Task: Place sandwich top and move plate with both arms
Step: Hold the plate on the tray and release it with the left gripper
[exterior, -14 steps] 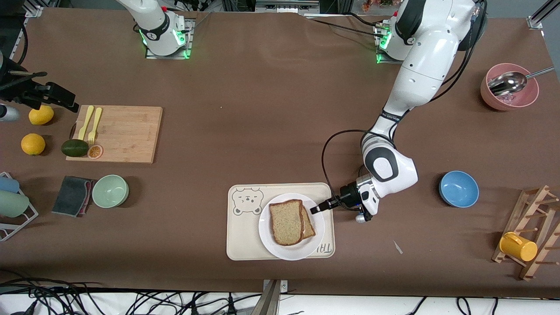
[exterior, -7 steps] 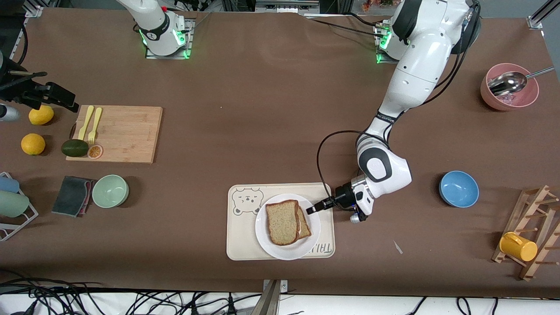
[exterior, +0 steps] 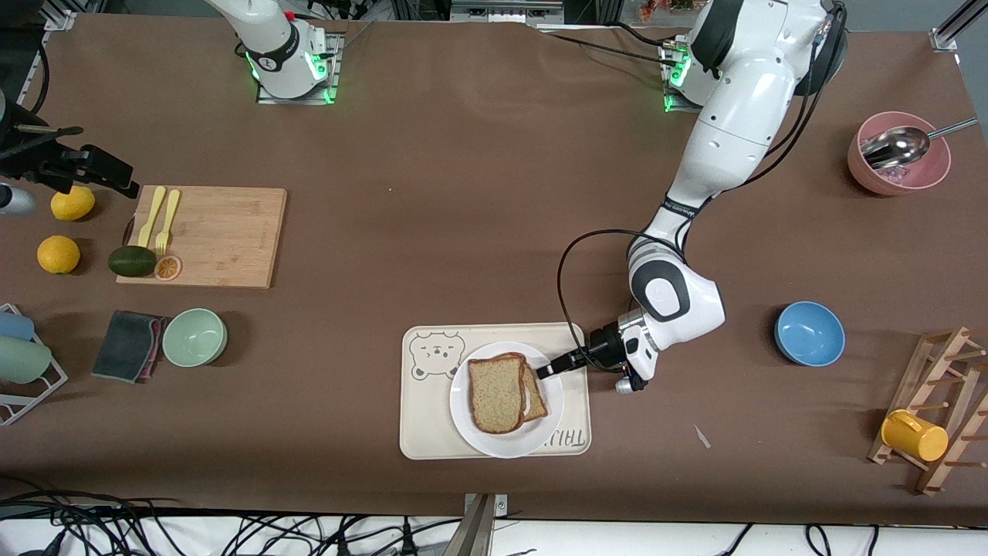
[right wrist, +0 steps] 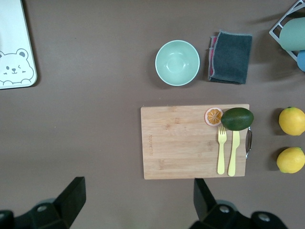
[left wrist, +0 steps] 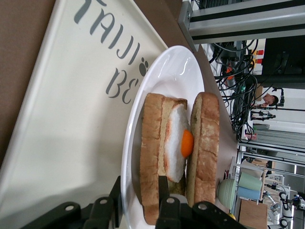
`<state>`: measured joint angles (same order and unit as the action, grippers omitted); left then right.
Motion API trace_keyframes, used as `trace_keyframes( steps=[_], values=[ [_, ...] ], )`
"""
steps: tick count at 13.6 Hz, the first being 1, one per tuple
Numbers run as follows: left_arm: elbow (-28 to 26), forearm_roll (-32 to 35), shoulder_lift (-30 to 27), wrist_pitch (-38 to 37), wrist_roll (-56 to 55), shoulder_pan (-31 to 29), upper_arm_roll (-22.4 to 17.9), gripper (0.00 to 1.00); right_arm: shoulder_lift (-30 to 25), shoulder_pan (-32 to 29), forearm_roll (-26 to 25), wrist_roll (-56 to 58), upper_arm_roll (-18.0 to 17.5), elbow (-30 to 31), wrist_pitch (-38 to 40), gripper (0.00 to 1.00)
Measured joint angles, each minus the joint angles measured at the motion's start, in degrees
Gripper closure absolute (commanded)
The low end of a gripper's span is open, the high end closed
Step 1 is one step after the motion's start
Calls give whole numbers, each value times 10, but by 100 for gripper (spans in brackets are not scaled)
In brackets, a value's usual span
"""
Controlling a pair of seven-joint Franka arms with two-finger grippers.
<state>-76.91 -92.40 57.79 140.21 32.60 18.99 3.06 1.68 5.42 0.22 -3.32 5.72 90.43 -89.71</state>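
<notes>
Here the plate [exterior: 471,432] sits on the bear-print tray [exterior: 424,417], its rim reaching the tray's edge nearest the camera, with bare tabletop [exterior: 478,232] all round. The sandwich top [exterior: 498,394] lies on it, askew over the egg toast [left wrist: 183,143]. Since a second ago, plate and left tool [exterior: 544,372] have shifted toward the right arm's end. Whether that tool pinches the rim I cannot tell. The right tool [right wrist: 138,195] waits, spread wide, above the cutting board [right wrist: 190,143].
</notes>
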Motion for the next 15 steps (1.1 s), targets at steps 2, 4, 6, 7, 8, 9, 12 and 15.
trace_keyframes(
  steps=[2, 4, 6, 7, 8, 9, 12, 15],
  values=[
    [2, 12, 0, 0, 0, 0, -1, 27, 0, 0, 0, 0, 0, 0, 0, 0],
    [5, 22, 0, 0, -2, 0, -2, 22, 0, 0, 0, 0, 0, 0, 0, 0],
    [8, 23, 0, 0, -4, -2, -3, 20, 0, 0, 0, 0, 0, 0, 0, 0],
    [9, 23, 0, 0, -5, -2, -4, 18, 0, 0, 0, 0, 0, 0, 0, 0],
    [10, 23, 0, 0, -7, -2, -5, 12, 0, 0, 0, 0, 0, 0, 0, 0],
    [11, 27, -1, 0, -9, -2, -7, 4, 0, 0, 0, 0, 0, 0, 0, 0],
    [13, 86, -5, 0, -49, -5, -10, 1, 0, 0, 0, 0, 0, 0, 0, 0],
    [14, 119, -12, 0, -94, -6, -12, 1, 0, 0, 0, 0, 0, 0, 0, 0]
  ],
)
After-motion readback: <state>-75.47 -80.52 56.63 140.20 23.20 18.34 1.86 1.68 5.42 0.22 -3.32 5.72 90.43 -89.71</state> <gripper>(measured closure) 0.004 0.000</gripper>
